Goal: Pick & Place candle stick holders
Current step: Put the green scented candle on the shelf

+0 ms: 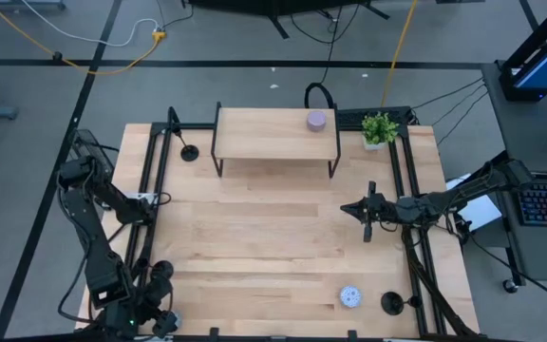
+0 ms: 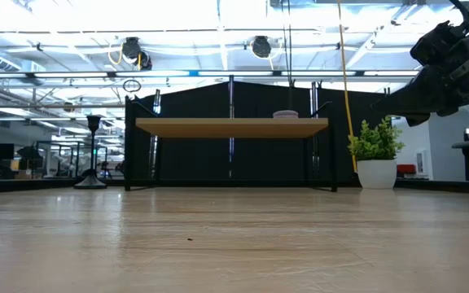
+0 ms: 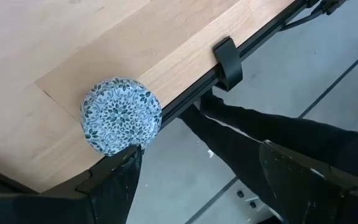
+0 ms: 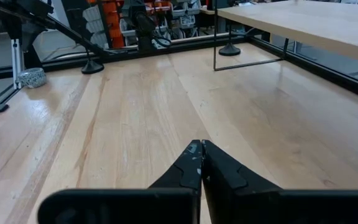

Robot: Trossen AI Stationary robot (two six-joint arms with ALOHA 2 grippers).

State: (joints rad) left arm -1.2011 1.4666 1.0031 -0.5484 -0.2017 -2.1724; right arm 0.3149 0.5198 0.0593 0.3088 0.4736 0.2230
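Left wrist view: my left gripper has its two dark fingers spread wide apart with nothing between them. One finger shows in front of the rim of a blue patterned puck. The other hangs past the tabletop, over the floor. The puck lies right at the table's edge, by the near-left corner, and it is not one of the task's things.

Right wrist view: my right gripper has its fingers pressed together and empty. It hovers above bare wood near the right edge, about midway between the near and far edges.

No candle stick holder is held. The far-left holder stands upright near the far-left corner, just beside the left legs of a low wooden shelf. The near-right holder stands by the near-right corner, near a second patterned puck. I cannot make out a third holder for certain.

As I judge it, the step in hand is a reach for a holder, and it has barely begun. To do it well, I would keep the left gripper clear of the puck so it isn't nudged off the edge. Then I would keep the fingers open, bring them to either side of the far-left holder's thin stem, and close gently so it stays upright.
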